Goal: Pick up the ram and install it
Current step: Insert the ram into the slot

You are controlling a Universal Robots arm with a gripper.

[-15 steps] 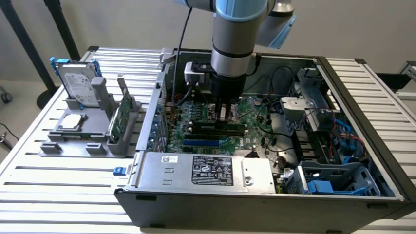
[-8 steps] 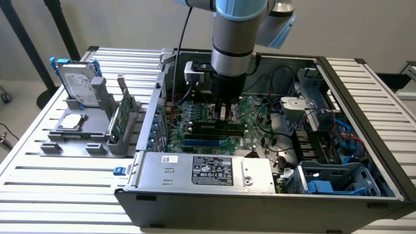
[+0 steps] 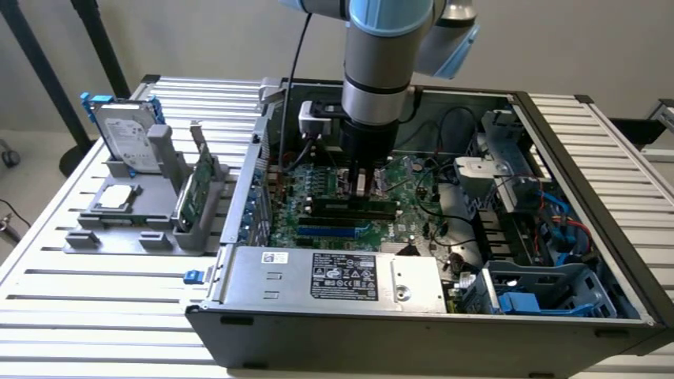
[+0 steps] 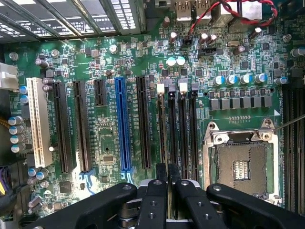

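My gripper [image 3: 361, 188] reaches down into the open computer case [image 3: 421, 332], over the black memory slots [image 3: 364, 215] of the green motherboard [image 3: 316, 178]. In the wrist view the fingers [image 4: 153, 202] stand almost together on the ram [image 4: 167, 138], seen edge-on as a thin dark-green strip. The strip runs in line with one memory slot, next to a white clip [image 4: 160, 88]. In the exterior view the ram [image 3: 342, 207] is a long dark bar just below the fingers. Whether it sits fully in the slot I cannot tell.
A grey holder [image 3: 137, 225] on the exterior view's left carries a blue-framed hard drive [image 3: 125, 134], a green card [image 3: 198, 189] and a processor [image 3: 114, 197]. The power supply [image 3: 337, 276] fills the left part of the case front. A blue slot [image 4: 123, 124], a white slot [image 4: 38, 121] and the processor socket [image 4: 240, 167] flank the memory slots.
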